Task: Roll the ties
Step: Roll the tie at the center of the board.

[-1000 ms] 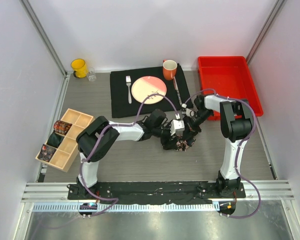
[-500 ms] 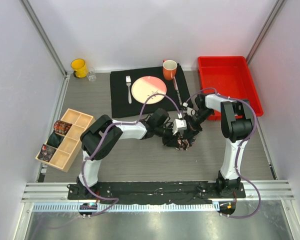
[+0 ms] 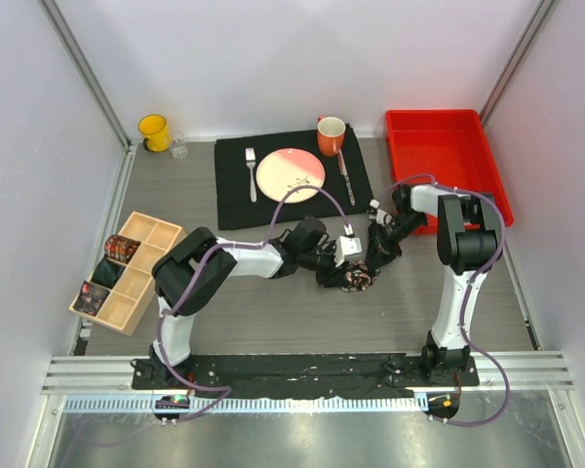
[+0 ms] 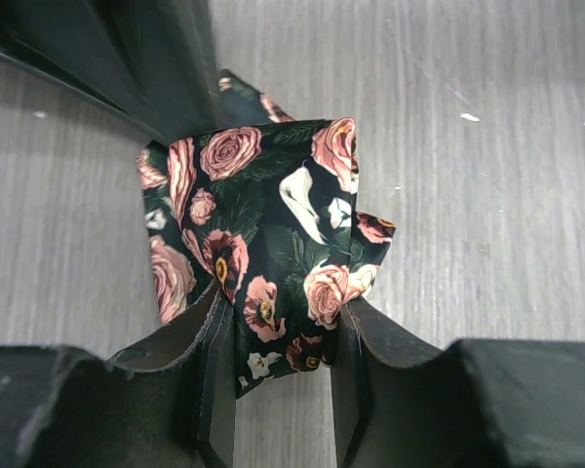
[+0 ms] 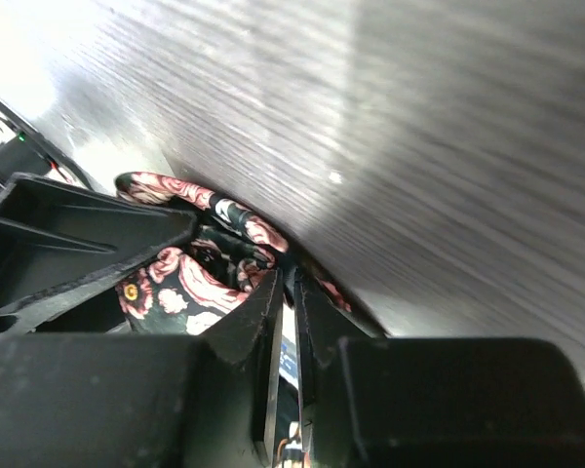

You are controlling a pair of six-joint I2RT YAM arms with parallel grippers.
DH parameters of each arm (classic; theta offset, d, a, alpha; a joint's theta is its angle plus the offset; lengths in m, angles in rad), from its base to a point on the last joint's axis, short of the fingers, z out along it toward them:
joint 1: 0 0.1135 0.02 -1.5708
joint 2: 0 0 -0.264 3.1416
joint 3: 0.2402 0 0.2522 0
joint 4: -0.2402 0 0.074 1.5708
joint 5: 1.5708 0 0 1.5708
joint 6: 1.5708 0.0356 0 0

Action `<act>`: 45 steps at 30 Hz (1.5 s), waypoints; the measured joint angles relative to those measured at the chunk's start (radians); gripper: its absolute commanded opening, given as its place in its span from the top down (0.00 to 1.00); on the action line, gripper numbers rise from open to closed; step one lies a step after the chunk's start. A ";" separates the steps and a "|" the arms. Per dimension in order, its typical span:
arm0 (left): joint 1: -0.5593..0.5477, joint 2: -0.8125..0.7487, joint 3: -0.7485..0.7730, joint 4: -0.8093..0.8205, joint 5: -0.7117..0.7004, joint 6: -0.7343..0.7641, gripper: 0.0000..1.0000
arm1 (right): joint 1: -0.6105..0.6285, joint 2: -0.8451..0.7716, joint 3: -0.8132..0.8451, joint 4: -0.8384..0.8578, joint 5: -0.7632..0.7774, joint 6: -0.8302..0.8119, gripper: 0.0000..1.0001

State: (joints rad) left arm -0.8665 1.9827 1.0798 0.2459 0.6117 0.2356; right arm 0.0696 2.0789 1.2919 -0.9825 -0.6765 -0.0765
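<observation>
Left of and nearer than the pink plate (image 3: 291,175), a wooden divided box (image 3: 127,271) is holding rolled ties (image 3: 118,248), likely so they cannot unwind. Nearer than the plate and to its right, the floral tie (image 4: 263,224) is resting on the tabletop (image 3: 273,322) as a folded bundle. The left tool (image 4: 281,331) is pinching it across its width, apparently to stop the folds springing loose. Just right of that, the right tool (image 5: 291,292) is nosing in, fingers almost together; whether fabric is caught between them I cannot tell.
</observation>
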 measured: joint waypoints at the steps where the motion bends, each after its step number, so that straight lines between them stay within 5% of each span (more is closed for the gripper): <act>1: 0.000 -0.004 -0.003 0.003 -0.012 -0.001 0.97 | 0.009 0.002 0.000 -0.005 0.006 0.000 0.84; 12: -0.007 -0.069 -0.045 -0.001 -0.168 0.036 0.90 | 0.034 0.023 0.023 -0.050 0.040 0.000 0.83; 19: -0.016 -0.069 -0.037 -0.040 -0.181 0.135 0.96 | 0.038 0.023 0.027 -0.053 0.047 -0.002 0.81; 24: -0.019 -0.068 -0.010 -0.100 -0.185 0.175 0.98 | 0.031 0.021 0.045 -0.080 0.046 -0.018 0.49; 32: -0.023 -0.067 0.005 -0.141 -0.201 0.212 0.99 | -0.131 -0.050 0.036 -0.098 0.005 -0.010 0.19; 45: -0.026 -0.067 0.003 -0.145 -0.201 0.242 0.99 | -0.037 -0.083 -0.100 0.009 -0.089 0.151 0.17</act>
State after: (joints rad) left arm -0.8921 1.9156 1.0832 0.1013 0.4110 0.4774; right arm 0.0322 1.9957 1.1915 -0.9733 -0.7654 0.0750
